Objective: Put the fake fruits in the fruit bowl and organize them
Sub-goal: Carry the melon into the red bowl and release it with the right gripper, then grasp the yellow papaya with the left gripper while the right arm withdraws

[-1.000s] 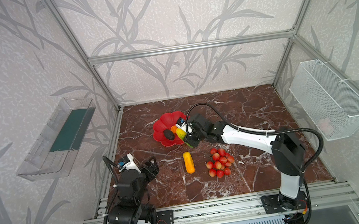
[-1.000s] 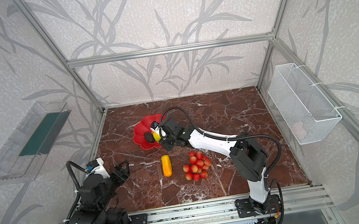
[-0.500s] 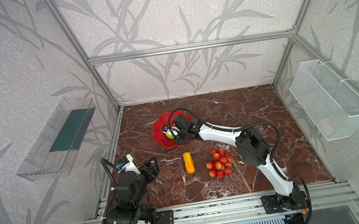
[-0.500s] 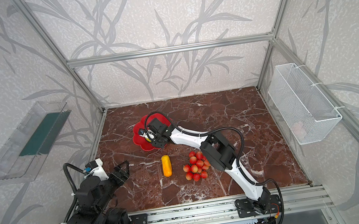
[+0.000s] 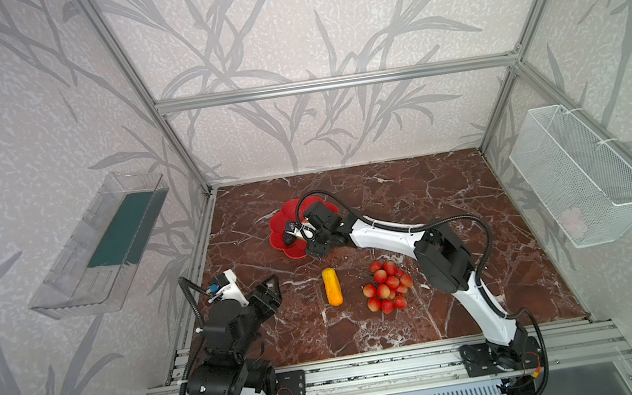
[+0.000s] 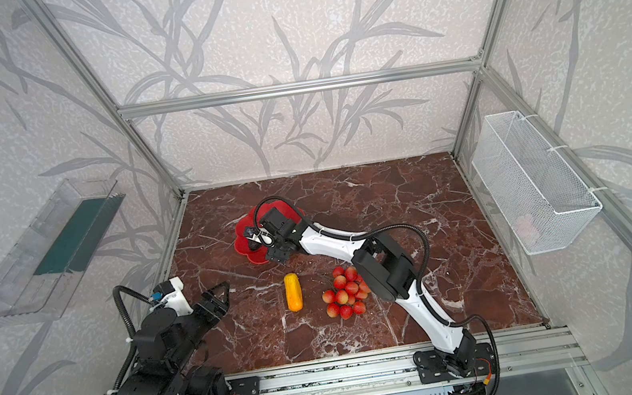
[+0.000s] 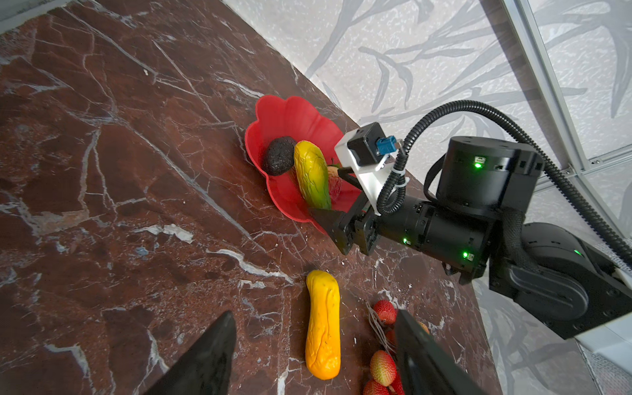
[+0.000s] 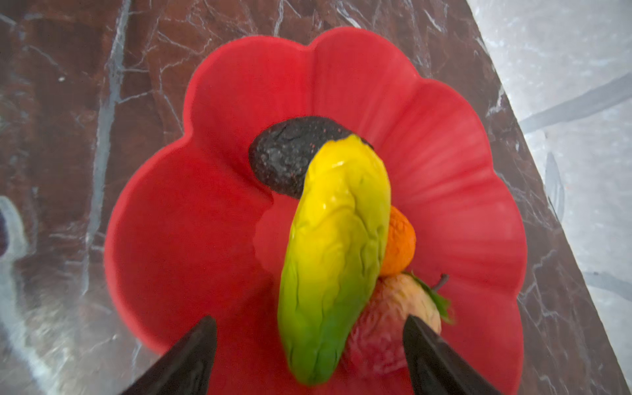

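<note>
The red scalloped fruit bowl (image 5: 278, 224) (image 6: 242, 244) (image 8: 239, 102) (image 7: 290, 113) sits at the table's back left. In it lie a dark avocado (image 8: 284, 160) (image 7: 278, 159), a tiny orange (image 8: 398, 242), a red-pink strawberry-like piece (image 8: 393, 314) and a yellow-green oblong fruit (image 8: 331, 256) (image 7: 311, 174) propped on the others. My right gripper (image 8: 309, 321) (image 5: 301, 236) (image 6: 262, 242) hangs open over the bowl, fingers either side of the yellow-green fruit without touching it. A yellow-orange oblong fruit (image 5: 332, 286) (image 7: 323, 325) and a bunch of small red balls (image 5: 387, 285) (image 7: 383, 342) lie on the table. My left gripper (image 7: 314, 314) (image 5: 270, 289) is open, empty, short of them.
A clear plastic tray (image 5: 104, 253) hangs on the left wall. A white wire mesh basket (image 5: 579, 174) hangs on the right wall with a pale pink thing inside. Aluminium frame posts stand at the table's corners. My right arm stretches across the middle of the table.
My right gripper carried the yellow-green fruit leftward over the bowl and opened, leaving it resting on the other fruits. The left arm has barely moved.
</note>
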Controlling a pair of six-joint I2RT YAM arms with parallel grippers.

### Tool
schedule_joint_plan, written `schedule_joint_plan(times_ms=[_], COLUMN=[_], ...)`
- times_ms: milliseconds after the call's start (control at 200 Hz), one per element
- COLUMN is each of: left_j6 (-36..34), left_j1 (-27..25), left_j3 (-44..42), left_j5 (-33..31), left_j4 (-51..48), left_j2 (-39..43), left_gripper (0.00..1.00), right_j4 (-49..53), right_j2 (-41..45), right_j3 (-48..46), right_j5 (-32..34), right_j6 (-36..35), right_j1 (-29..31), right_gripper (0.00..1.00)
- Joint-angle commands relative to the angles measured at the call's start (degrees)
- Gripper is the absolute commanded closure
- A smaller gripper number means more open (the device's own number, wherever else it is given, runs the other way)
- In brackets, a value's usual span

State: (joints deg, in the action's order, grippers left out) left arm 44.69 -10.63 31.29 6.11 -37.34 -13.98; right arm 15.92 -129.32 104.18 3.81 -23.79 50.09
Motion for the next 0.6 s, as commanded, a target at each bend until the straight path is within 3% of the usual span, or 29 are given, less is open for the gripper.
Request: schedule_joint_plan(times_ms=[0, 155, 265, 420, 595], left_j6=[1.3, 2.8, 2.7, 3.1, 3.0], left_j1=[0.2, -1.2, -6.7, -20.5, -31.1], left_j3=[-0.7, -3.2, -4.3, -4.9, -3.5], left_j5=[4.2, 9.2, 6.3, -2.8, -9.3], left_j4=[3.0, 7.4, 10.1, 15.7, 20.8], left_j2=[-2.9, -8.6, -12.4, -20.2, -33.5], left_gripper=[0.29, 0.33, 0.33, 0.33, 0.33], right_j4=[-5.7, -9.4, -11.8, -11.4, -9.7], right_j2=[12.9, 29.1, 39.2, 48.6, 53.6], right_j3=[-6.4, -22.5, -34.5, -46.7, -54.6], right_j5=[2.2, -5.3, -8.2, -8.7, -9.0], right_j6=[9.1, 25.3, 33.7, 38.7, 40.8], right_j1=[-0.7, -5.1, -8.4, -11.0, -13.0], right_gripper=[0.05, 0.0, 0.01, 0.01, 0.01])
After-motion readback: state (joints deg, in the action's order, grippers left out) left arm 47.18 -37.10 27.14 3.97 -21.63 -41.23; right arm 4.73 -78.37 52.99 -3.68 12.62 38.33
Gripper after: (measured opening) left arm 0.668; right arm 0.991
